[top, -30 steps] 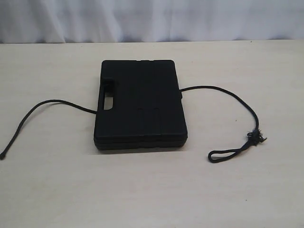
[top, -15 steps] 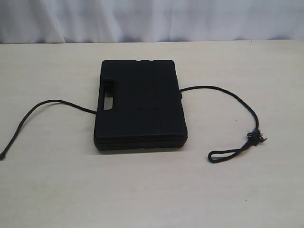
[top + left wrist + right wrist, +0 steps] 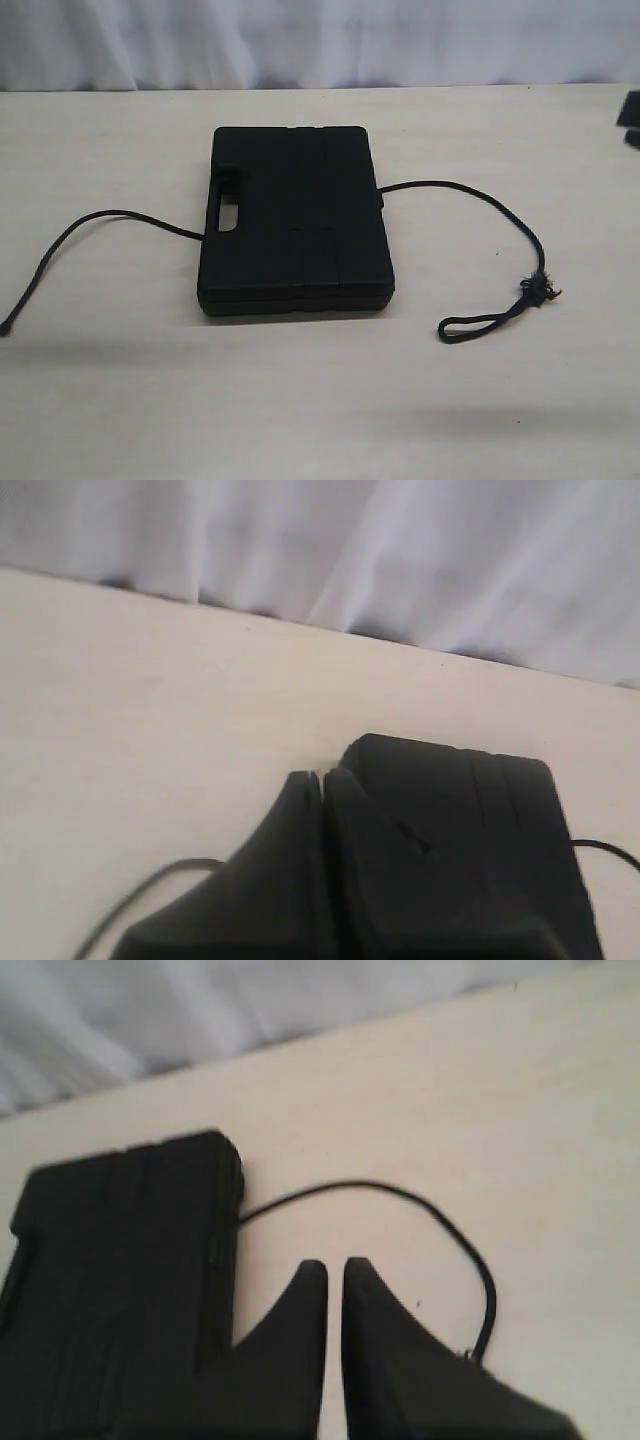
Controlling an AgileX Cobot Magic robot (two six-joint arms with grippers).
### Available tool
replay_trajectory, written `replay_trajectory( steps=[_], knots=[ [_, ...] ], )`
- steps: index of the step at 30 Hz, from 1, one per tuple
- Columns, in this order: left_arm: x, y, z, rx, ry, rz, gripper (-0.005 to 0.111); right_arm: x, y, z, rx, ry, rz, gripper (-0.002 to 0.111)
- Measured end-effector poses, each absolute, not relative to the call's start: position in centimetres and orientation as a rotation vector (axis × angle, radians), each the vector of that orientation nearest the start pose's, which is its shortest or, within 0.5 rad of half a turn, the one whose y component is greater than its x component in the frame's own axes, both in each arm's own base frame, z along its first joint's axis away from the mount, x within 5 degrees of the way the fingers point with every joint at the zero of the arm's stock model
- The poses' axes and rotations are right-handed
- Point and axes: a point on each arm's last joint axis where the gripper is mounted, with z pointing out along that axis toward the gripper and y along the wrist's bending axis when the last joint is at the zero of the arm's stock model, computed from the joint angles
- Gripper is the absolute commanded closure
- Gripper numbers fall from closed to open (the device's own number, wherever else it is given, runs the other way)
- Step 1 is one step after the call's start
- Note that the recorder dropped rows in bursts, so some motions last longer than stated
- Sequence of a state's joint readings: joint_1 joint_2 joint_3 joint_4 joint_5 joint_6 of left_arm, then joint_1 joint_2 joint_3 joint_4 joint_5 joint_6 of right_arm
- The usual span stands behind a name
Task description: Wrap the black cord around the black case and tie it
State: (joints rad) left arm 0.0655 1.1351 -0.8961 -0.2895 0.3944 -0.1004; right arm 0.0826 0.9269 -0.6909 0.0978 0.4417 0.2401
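Left gripper [image 3: 322, 777] & right gripper [image 3: 334, 1265] both closed, empty. Black case [image 3: 297, 220] flat on table [image 3: 120, 400], rigid, prob. slick; black cord [image 3: 505, 215] runs under it, limp; likely best grabbed by frayed knot [image 3: 538, 288].

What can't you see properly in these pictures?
- Exterior view: the middle of the black cord, hidden by the black case.
- Exterior view: a dark shape cut off by the right edge.
- Left wrist view: the case's near part, behind the left pincer.
- Right wrist view: blurred; the cord vanishes behind the right pincer.
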Motion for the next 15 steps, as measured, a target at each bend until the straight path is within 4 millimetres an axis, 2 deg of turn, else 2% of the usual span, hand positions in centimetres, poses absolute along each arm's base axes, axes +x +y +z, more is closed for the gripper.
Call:
replay_trajectory(
  steps=[3, 6, 10, 12, 15],
  knots=[
    [26.9, 0.2, 30.8, -0.447, 2.141, -0.377, 0.107, 20.3, 2.5, 28.4, 0.221, 2.295, 0.304, 0.103],
    [29.0, -0.7, 27.8, -0.270, 2.264, -0.347, 0.107, 21.3, 3.1, 26.6, 0.159, 2.397, 0.337, 0.103],
    [31.1, -3.2, 23.6, -0.075, 2.466, -0.448, 0.105, 22.3, 3.6, 25.1, 0.114, 2.461, 0.380, 0.103],
    [32.1, -4.6, 22.2, 0.039, 2.529, -0.489, 0.098, 22.6, 3.7, 24.8, 0.101, 2.474, 0.392, 0.103],
    [33.3, -6.6, 21.4, 0.155, 2.569, -0.530, 0.080, 22.7, 3.8, 24.5, 0.092, 2.484, 0.397, 0.103]
  ],
)
